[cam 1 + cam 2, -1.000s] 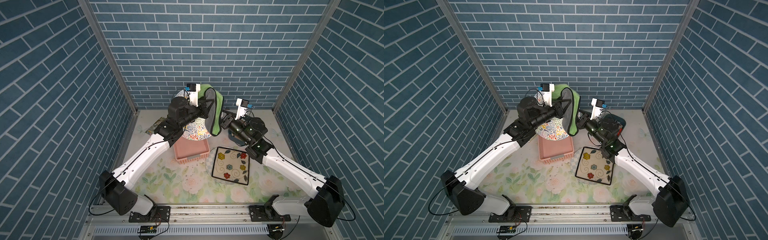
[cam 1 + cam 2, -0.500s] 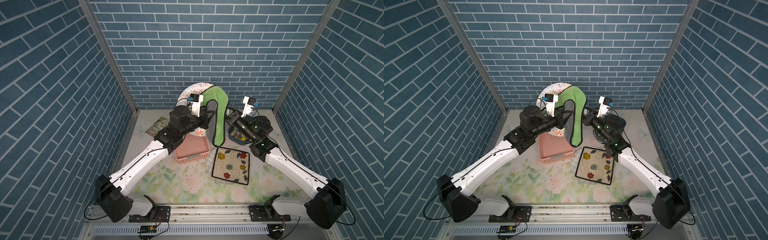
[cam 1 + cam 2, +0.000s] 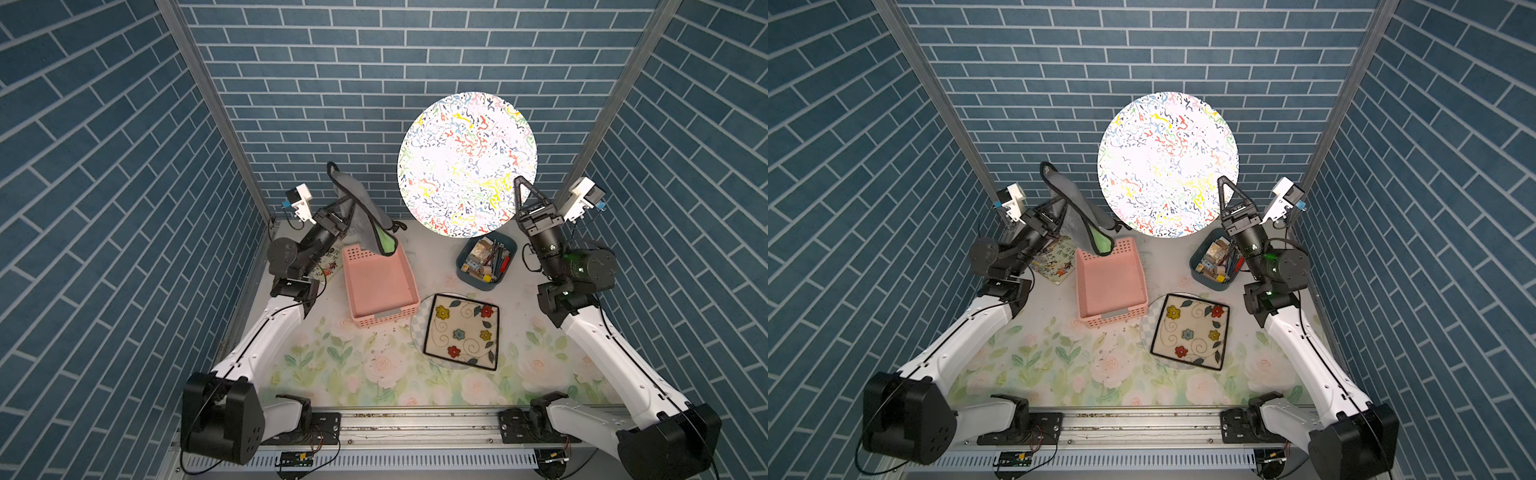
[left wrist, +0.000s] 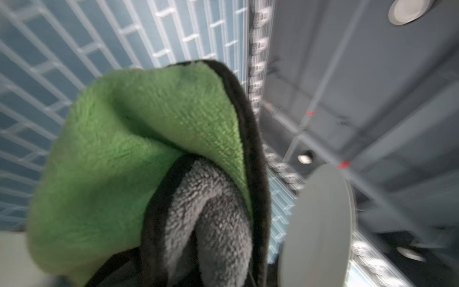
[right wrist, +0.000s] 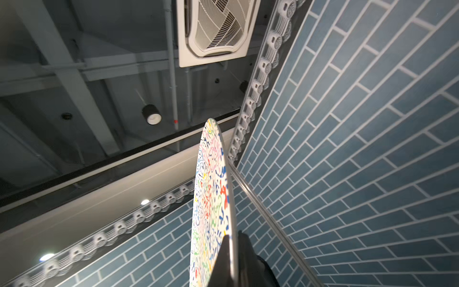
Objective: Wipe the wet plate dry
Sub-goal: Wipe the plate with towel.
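The plate [image 3: 467,164] is round and white with coloured squiggles, and it stands on edge high above the back of the table in both top views. My right gripper [image 3: 519,185] is shut on its lower right rim. The right wrist view shows the plate [image 5: 213,198] edge-on with the fingers [image 5: 223,258] pinching it. My left gripper [image 3: 341,216] is shut on a grey and green cloth [image 3: 361,208] with a black hem, held up left of the plate and apart from it. In the left wrist view the cloth [image 4: 149,149] hides the fingers, and the plate's grey back [image 4: 318,223] shows beside it.
A pink basket [image 3: 380,286] sits under the cloth. A blue bin [image 3: 486,259] of small items stands below the plate. A square flowered dish [image 3: 461,330] rests on a round checked plate in front. A picture book [image 3: 1054,259] lies by the left arm.
The two arms have drawn apart. The plate has gone up and to the right in the right gripper, and the cloth has come off it and moved left with the left gripper.
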### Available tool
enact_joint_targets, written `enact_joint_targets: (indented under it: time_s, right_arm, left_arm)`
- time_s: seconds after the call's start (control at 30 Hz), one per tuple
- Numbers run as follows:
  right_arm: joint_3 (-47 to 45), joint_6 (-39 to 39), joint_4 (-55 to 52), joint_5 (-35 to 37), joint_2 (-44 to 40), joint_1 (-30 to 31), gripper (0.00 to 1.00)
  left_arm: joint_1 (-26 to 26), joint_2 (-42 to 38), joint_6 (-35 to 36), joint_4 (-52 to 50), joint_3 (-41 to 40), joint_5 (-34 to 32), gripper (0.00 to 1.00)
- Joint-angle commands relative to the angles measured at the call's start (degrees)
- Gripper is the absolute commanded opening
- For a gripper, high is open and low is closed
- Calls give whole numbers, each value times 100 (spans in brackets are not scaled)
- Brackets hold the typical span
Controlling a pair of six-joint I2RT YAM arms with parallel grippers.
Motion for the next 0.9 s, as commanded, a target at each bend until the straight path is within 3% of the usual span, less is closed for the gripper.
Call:
enact_joint_targets:
  time_s: [0.0, 0.17, 0.37, 0.57, 0.7, 0.87]
  right_arm:
    - [-44, 1043, 1223, -386, 473, 107, 0]
    - [198, 1274, 1557, -725, 1065, 596, 0]
    - [307, 1197, 1436, -584, 1669, 1477, 0]
    - [1915, 1322, 1277, -733, 2479, 1346, 0]
    - [2269, 1360, 1102, -587, 2488, 778, 0]
    - [1242, 1295, 1325, -685, 1915, 481, 0]
  left_arm:
    - [-366, 727, -2738, 3856, 597, -138, 0]
    - [-1026, 1082, -2612, 3759, 1186, -278, 0]
    - [-1605, 1290, -2531, 3760, 1689, -348, 0]
    - [-2401, 965, -1068, 2427, 1278, 73, 0]
    - [-2318, 438, -558, 1807, 1008, 114, 0]
    - [-1656, 276, -700, 1566, 1691, 200, 0]
